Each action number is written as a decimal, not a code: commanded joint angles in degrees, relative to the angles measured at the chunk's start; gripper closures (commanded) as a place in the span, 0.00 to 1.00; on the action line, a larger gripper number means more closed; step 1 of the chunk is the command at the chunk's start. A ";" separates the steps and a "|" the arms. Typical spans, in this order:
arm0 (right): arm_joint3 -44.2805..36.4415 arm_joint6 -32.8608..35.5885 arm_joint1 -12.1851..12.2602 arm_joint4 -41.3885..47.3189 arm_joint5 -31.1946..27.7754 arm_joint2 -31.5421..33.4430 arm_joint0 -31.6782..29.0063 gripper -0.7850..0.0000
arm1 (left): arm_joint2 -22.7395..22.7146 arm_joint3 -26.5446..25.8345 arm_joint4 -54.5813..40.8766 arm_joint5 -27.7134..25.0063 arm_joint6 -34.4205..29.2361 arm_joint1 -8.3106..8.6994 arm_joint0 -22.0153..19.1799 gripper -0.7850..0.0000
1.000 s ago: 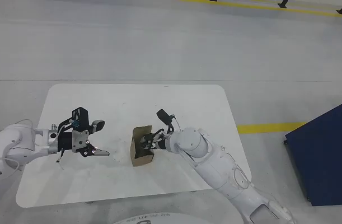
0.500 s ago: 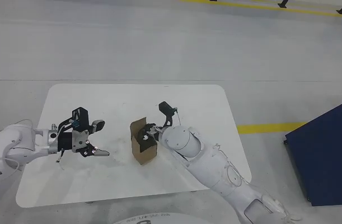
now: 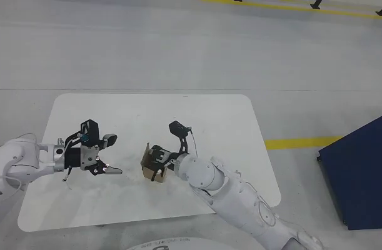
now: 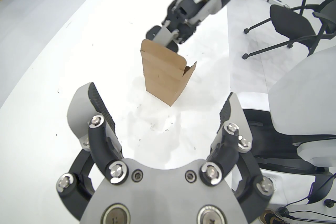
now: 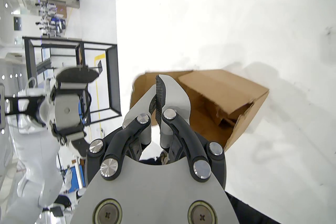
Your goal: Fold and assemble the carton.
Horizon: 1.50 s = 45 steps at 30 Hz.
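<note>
The right jaws are seen closed, with nothing between them, against a flap of the brown cardboard carton (image 4: 160, 75) at its open end, so that the carton is not gripped. The left jaws are spread wide with nothing between them and are held above the counter (image 3: 197, 119), well apart from the carton. In the top view the carton is found near the middle of the counter, a little toward 6 o'clock; the left jaws lie at its 9 o'clock, and the right arm is brought in from about 5 o'clock. The carton rests on the counter, somewhat tilted in the top view, with its body already opened into a tube. One rounded flap (image 4: 170, 57) is left standing at the open end, and loose inner flaps (image 5: 225, 112) can be made out inside the mouth, only partly turned in. The step in hand is judged to be the positioning of the carton for closing its open end. For the next move a firm hold by the right jaws would be needed while the free left jaws are brought from 9 o'clock to press the standing flap inward. Care would be called for so that the light carton is not tipped or crushed.
</note>
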 commanded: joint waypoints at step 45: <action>13.40 16.32 -3.82 -7.36 18.95 -12.36 17.62 1.00 | 0.00 0.00 0.00 0.00 0.00 0.00 0.00 0.00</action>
